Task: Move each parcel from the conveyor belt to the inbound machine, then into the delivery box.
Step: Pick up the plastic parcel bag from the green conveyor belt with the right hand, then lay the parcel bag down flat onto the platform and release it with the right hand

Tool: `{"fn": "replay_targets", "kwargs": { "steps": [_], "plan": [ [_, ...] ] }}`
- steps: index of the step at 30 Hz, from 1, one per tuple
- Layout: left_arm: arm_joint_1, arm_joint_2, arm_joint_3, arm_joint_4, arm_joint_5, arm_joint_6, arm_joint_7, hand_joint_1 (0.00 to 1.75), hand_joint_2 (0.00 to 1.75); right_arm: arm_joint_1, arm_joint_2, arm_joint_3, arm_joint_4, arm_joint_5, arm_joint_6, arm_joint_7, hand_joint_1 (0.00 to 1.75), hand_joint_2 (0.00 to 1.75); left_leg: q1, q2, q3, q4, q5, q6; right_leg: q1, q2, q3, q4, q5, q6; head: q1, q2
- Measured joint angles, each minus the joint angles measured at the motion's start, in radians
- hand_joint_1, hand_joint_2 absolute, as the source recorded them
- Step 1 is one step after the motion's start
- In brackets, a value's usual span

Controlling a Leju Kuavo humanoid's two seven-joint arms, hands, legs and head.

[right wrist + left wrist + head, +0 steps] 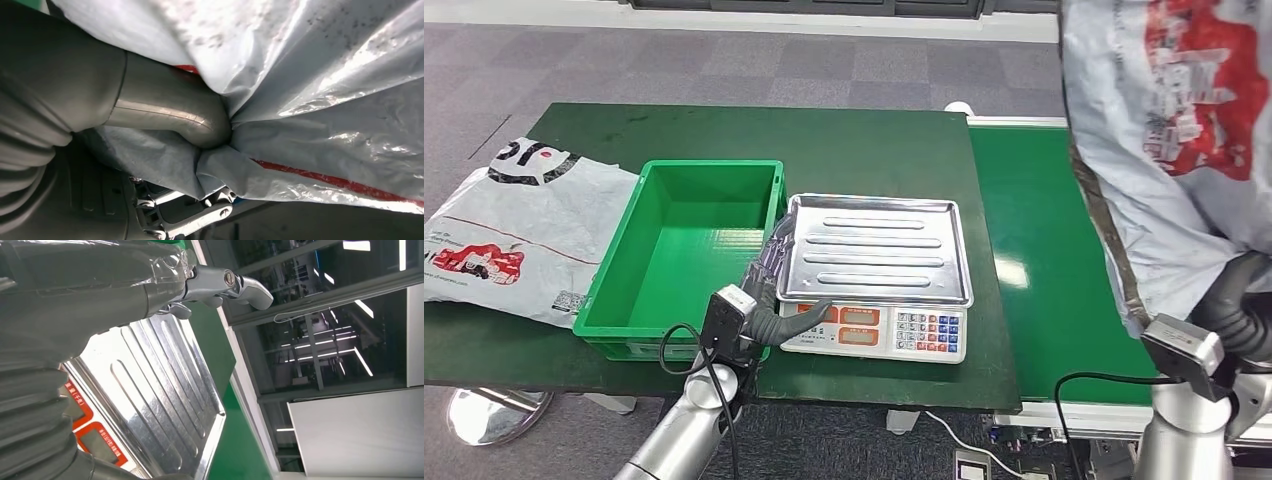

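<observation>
Right hand (1239,305) grips parcel (1164,120) held upright (long axis vertical).

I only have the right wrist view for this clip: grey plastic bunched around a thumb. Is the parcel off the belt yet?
Observer: Yes. In the head view the right hand holds the grey parcel up in the air over the conveyor belt.
Operator: Is the scale free?
Observer: Its steel pan is bare.
Operator: Where is the left hand?
Observer: The left hand sits between the green box and the scale, holding nothing.
Operator: Any other parcel?
Observer: One white parcel lies on the table left of the box.
</observation>
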Motion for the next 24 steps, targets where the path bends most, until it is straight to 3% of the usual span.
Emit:
{"fn": "replay_targets", "kwargs": {
  "steps": [8,10,13,15,19,24],
  "plan": [
    [0.000,-0.002,0.000,0.000,0.000,0.000,0.000,0.00,1.75,-0.012,0.032,0.024,-0.021,0.008,0.009,0.007,1.75,1.75,0.000,0.000,-0.001,0.000,0.000,0.000,0.000,0.000,0.000,0.000,0.000,0.000,0.000,0.000],
    [0.000,-0.001,0.000,0.000,0.001,-0.001,0.000,0.00,1.75,-0.029,0.032,0.040,0.000,0.076,0.075,0.074,1.75,1.75,0.000,0.000,-0.006,-0.001,-0.001,-0.001,0.000,0.000,0.001,0.001,0.000,0.000,0.000,0.000],
    [-0.005,-0.001,0.000,-0.001,0.004,-0.015,0.000,0.00,1.75,-0.167,0.021,0.139,0.222,0.286,0.313,0.286,1.75,1.75,0.000,0.014,-0.005,-0.001,-0.002,-0.002,0.001,0.014,-0.001,0.001,0.003,-0.002,0.000,0.000],
    [-0.014,-0.007,0.000,0.000,0.001,-0.027,0.000,0.00,1.75,-0.258,0.017,0.224,0.424,0.336,0.440,0.355,1.75,1.75,0.000,0.018,-0.001,-0.001,0.002,-0.001,0.001,0.018,-0.004,0.000,0.007,-0.001,0.000,0.000],
    [-0.027,-0.011,0.000,0.009,-0.003,-0.031,0.000,0.00,1.75,-0.357,0.021,0.346,0.731,0.305,0.593,0.356,1.75,1.75,0.001,0.002,-0.008,-0.001,0.013,-0.002,0.001,0.003,-0.011,0.001,0.011,-0.001,0.000,0.000],
    [-0.033,-0.013,0.000,0.021,-0.001,-0.021,0.000,0.00,1.75,-0.426,0.036,0.440,0.965,0.263,0.673,0.371,1.75,1.75,0.002,-0.002,-0.011,-0.002,0.014,-0.004,0.002,-0.001,-0.012,0.002,0.011,-0.002,0.000,0.000]
  ]
}}
